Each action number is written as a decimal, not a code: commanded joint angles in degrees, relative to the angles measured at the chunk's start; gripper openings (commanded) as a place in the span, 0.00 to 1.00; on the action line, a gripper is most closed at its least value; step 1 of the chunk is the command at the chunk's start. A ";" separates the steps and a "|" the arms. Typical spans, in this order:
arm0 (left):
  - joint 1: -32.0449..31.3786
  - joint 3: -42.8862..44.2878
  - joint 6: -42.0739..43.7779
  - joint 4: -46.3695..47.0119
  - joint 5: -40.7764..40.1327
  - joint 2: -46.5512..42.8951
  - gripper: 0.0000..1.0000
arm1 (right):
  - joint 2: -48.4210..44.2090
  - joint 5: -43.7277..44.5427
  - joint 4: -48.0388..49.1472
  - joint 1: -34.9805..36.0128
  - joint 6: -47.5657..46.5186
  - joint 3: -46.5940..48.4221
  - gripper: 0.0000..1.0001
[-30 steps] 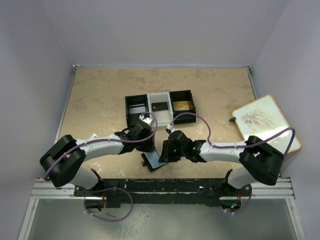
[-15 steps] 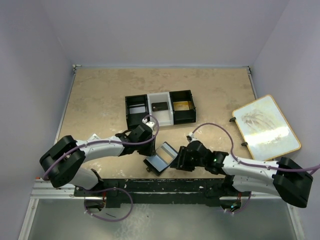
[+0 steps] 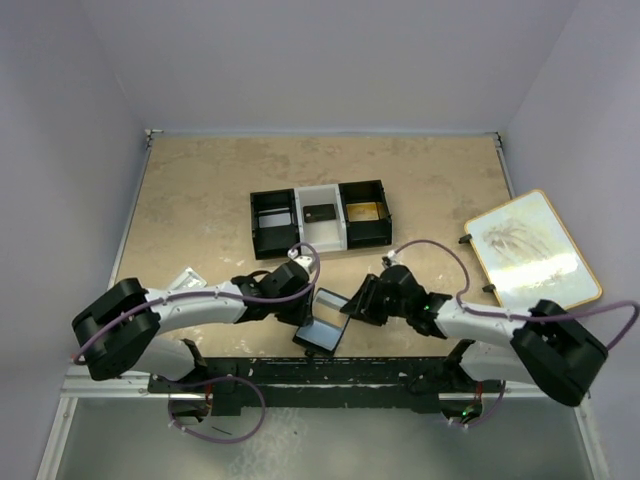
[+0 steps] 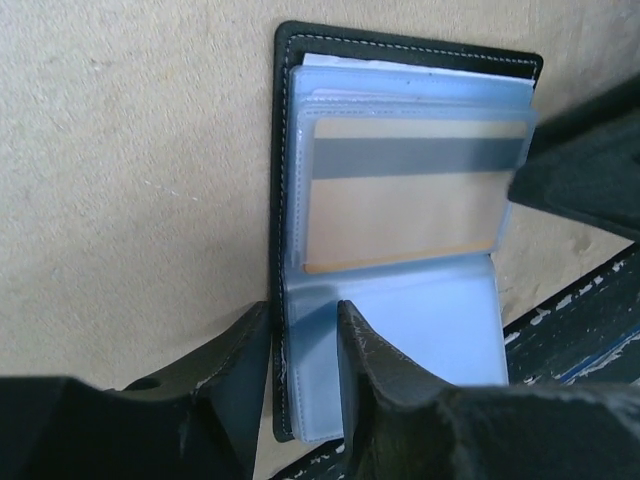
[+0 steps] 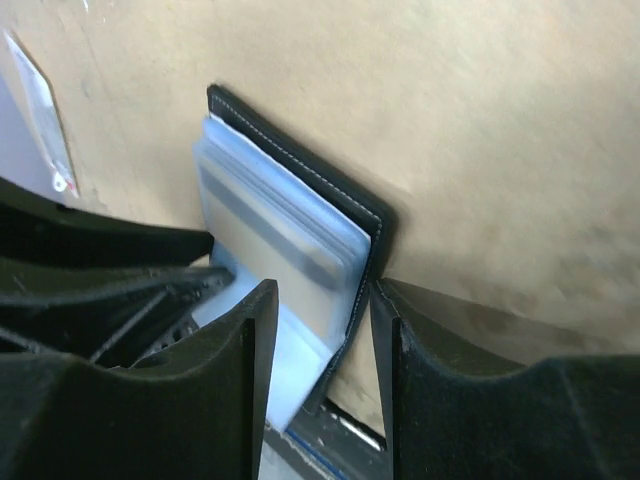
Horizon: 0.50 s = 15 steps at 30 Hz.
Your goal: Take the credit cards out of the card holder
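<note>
The card holder (image 3: 320,325) lies open on the table (image 3: 200,200), close to the near edge, between the two claws. A gold card (image 4: 405,195) with a dark stripe sits inside a shiny blue pocket. The left claw (image 4: 303,308) has its fingers close together, with the holder's side edge between them. I cannot tell if it is really squeezing. The right claw (image 5: 322,290) has its fingers apart, one on each side of the holder's other edge, and it holds nothing.

Things could go wrong here. The pocket looks slippery and snug, so the card may stay stuck and the whole holder may come up with it. If the left claw is not pressing well, the holder could slide or flip shut. It could even slip off the near edge. The claws are very close, so they might bump.

Some things are hard to see. I cannot tell how many cards hide behind the gold one. The right claw is a dark blur over the card's far end. In the tray (image 3: 270,196), the small flat things are too tiny to name.
</note>
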 commanded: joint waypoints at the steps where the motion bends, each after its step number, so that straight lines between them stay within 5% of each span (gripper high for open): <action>1: -1.27 -0.96 -1.71 -1.98 -1.60 -2.56 0.31 | 9.06 -3.76 2.88 -1.02 -10.25 10.68 0.44; 9: -1.87 -4.20 -6.45 5.32 -0.42 -4.93 0.33 | 25.40 -10.40 -6.93 -2.09 -28.81 32.50 0.43; 15: -2.40 -5.97 -11.37 10.31 -3.87 -3.01 0.33 | 31.35 -9.33 -13.49 -2.18 -33.22 40.33 0.42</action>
